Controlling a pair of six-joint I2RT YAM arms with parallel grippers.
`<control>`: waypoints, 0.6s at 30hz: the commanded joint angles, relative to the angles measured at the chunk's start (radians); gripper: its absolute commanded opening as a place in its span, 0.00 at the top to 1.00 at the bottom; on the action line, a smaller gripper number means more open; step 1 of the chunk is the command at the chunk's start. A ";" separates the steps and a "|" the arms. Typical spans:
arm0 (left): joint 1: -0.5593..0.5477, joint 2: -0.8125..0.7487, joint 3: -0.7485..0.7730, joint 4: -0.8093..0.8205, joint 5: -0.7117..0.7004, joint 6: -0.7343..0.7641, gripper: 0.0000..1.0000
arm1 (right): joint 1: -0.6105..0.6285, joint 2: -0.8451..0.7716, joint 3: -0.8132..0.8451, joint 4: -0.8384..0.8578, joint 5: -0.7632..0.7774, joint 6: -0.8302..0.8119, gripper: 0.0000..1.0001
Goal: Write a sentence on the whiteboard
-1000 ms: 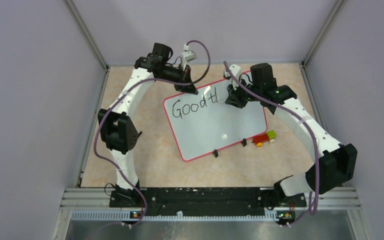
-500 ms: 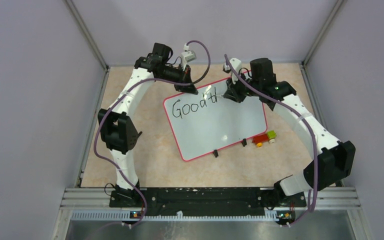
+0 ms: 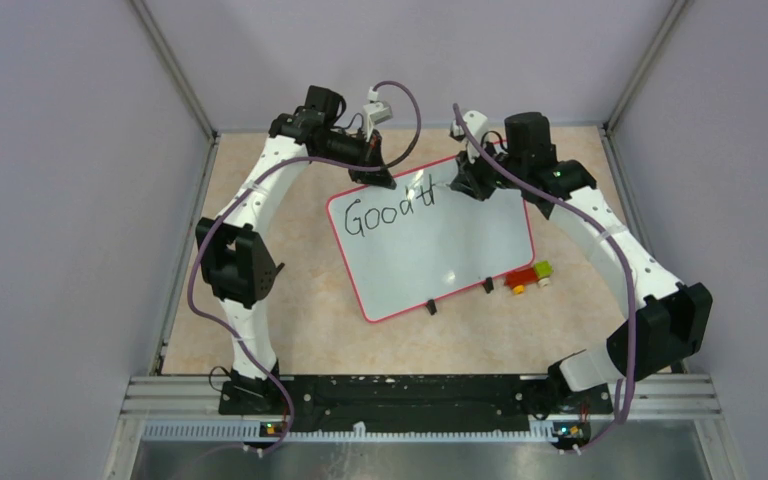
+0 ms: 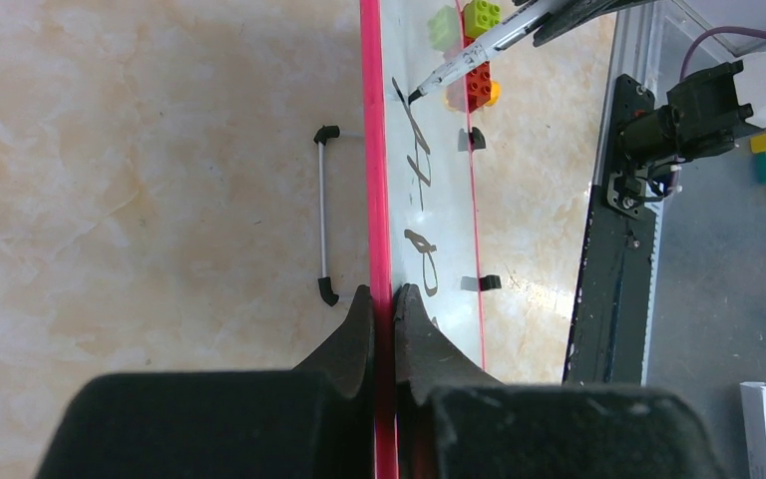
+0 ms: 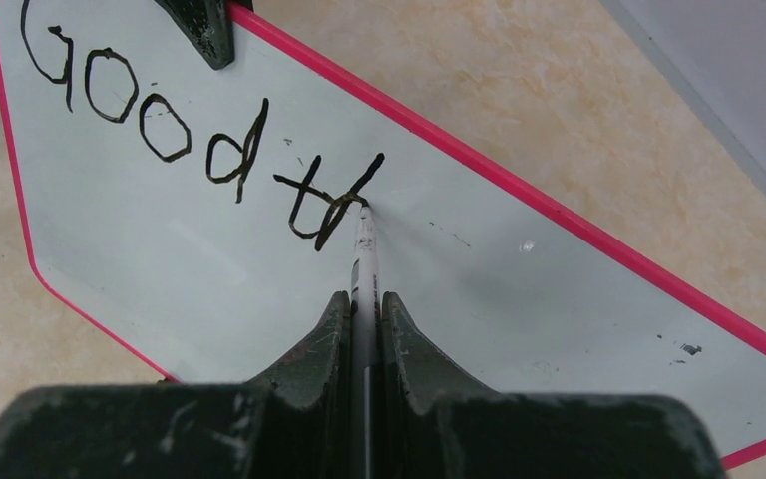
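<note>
Sentence [image 5: 209, 150]: black marker lettering, reads "Good", then a "t" with a further slanted stroke crossing it, one line along the far half of the board [image 3: 440, 255]. Board: glossy white with a thin red frame, sitting skewed mid-table between your two arms, with two black feet [image 3: 430, 306] on its near long edge. Marker [image 5: 364, 259]: white barrel, with its black tip touching the board at the last stroke. Your right gripper [image 5: 364, 299]: clenched on the marker, the barrel pinched between both fingers and pointing at the board. Your left gripper [image 4: 384, 294]: clamped on the red frame at the board's far edge, just past the lettering, one finger on either side. Blocks [image 3: 528, 275]: red, green and yellow, on the table [image 3: 300, 300] just beside the board's near right corner.
</note>
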 commanded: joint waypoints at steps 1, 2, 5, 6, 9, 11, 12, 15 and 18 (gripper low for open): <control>-0.027 0.004 0.005 -0.018 -0.046 0.098 1.00 | -0.026 -0.021 -0.001 0.030 0.054 -0.029 1.00; -0.027 0.003 0.005 -0.016 -0.046 0.097 1.00 | -0.026 -0.023 -0.005 0.026 0.053 -0.031 1.00; -0.026 0.003 0.004 -0.017 -0.046 0.096 1.00 | -0.026 -0.030 -0.018 0.020 0.045 -0.034 1.00; -0.027 0.003 0.004 -0.016 -0.047 0.096 1.00 | -0.026 -0.032 -0.022 0.016 0.040 -0.034 1.00; -0.026 0.002 0.004 -0.016 -0.046 0.096 1.00 | -0.026 -0.041 -0.041 0.006 0.032 -0.037 1.00; -0.027 0.000 0.004 -0.017 -0.047 0.096 1.00 | -0.026 -0.050 -0.059 0.002 0.028 -0.040 1.00; -0.027 0.002 0.004 -0.016 -0.047 0.096 1.00 | -0.026 -0.054 -0.068 0.000 0.027 -0.041 1.00; -0.027 0.002 0.002 -0.016 -0.046 0.096 1.00 | -0.026 -0.065 -0.088 -0.008 0.022 -0.046 1.00; -0.027 0.004 0.001 -0.016 -0.045 0.095 1.00 | -0.026 -0.072 -0.094 -0.023 0.005 -0.050 1.00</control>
